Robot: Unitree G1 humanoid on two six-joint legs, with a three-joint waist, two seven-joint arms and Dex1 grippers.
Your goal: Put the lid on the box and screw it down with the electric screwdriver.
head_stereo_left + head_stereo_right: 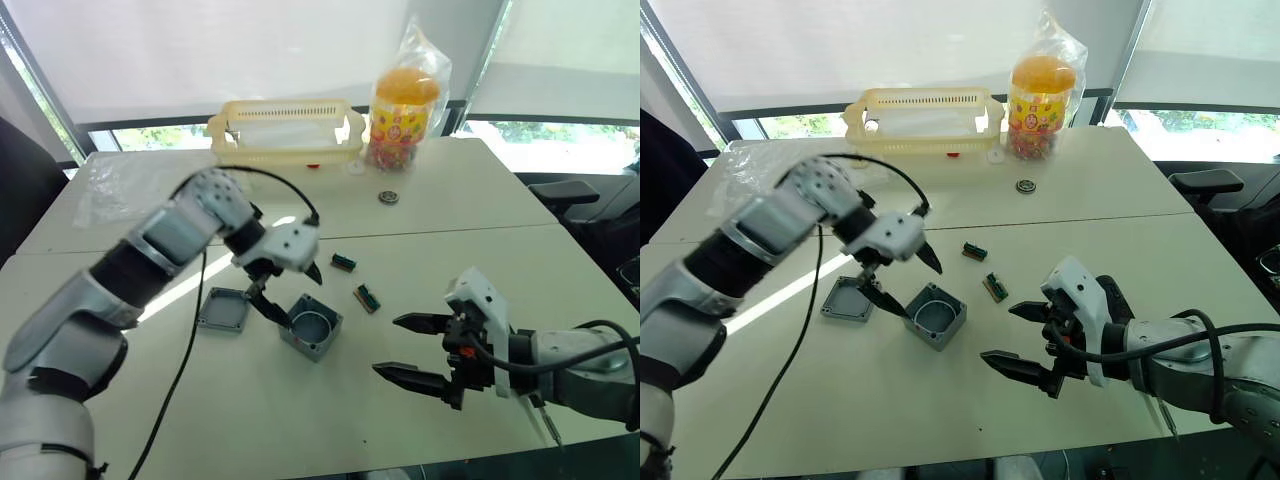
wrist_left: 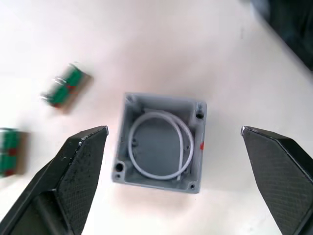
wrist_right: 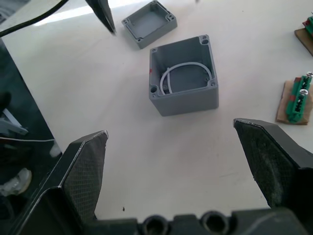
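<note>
On the white table (image 1: 300,420) sits the small square grey plastic box (image 1: 311,326), open side up, with a round white ring lying in its hollow and a tiny red mark on the outer edge of 1 wall. Just beside it, toward the robot's left and not touching it, lies the flat square grey plastic lid (image 1: 222,310), rim side up.

The left gripper (image 1: 290,292) hangs right over the box with its 2 black fingers spread wide; 1 fingertip points down just beside the box's near-left edge, between box and lid, and the other sticks out above the box's far side. From the left wrist view the fingers stand well clear of the box on either side, gripping nothing.

The right gripper (image 1: 408,348) hovers low over the table to the robot's right of the box, well apart from it, its 2 black fingers also wide open and empty, aimed toward the box.

2 small green rectangular pieces (image 1: 366,298) lie on the table beyond the box, between it and the right gripper's reach; 1 is nearer the box, the other a little farther back.

At the far side of the table stands a large pale yellow slotted plastic basket (image 1: 285,132), and next to it a yellow-lidded jar wrapped in a clear plastic bag (image 1: 404,110). A small round dark object (image 1: 388,197) lies in front of the jar.
</note>
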